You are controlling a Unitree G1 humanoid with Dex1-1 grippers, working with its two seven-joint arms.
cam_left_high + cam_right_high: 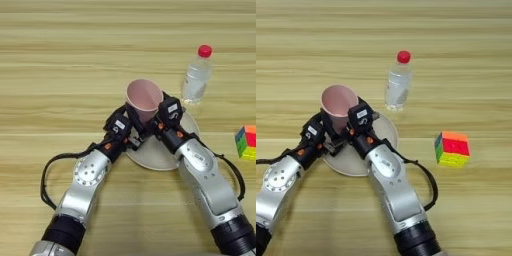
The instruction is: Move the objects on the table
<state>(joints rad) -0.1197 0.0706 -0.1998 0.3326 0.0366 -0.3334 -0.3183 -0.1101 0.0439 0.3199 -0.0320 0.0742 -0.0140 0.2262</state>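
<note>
Pink cup (144,97) right in the middle of the table (60,60), mouth up and open toward the camera, pale inside plainly on show. Sits over the 12 o'clock part of a pale round plate (155,157), lower body and base hidden behind black hardware, so cannot tell whether resting on the plate or held just clear of it. Flanked close on both sides! Left gripper (133,131) tucked in at 7 o'clock of the cup, hard against its lower wall, silver forearm trailing away toward 7 o'clock with a black cable looping off beside it. Right gripper (153,125) pressed in at 4 o'clock of the cup, forearm running down toward 5 o'clock, lying across the plate's 4 o'clock rim. Both crowded tight around the cup's lower half, nearly meeting beneath it. Open, closed or clamped on the cup? Cannot tell for either one, too much black on black down there. Over at 2 o'clock from the cup, near but apart: clear bottle (196,77), upright, red cap on top, standing on bare wood just beyond the plate's far rim. Out at 3 o'clock from the plate, well apart, alone on the planks: coloured puzzle cube (452,148), red, orange, green and yellow faces showing.
</note>
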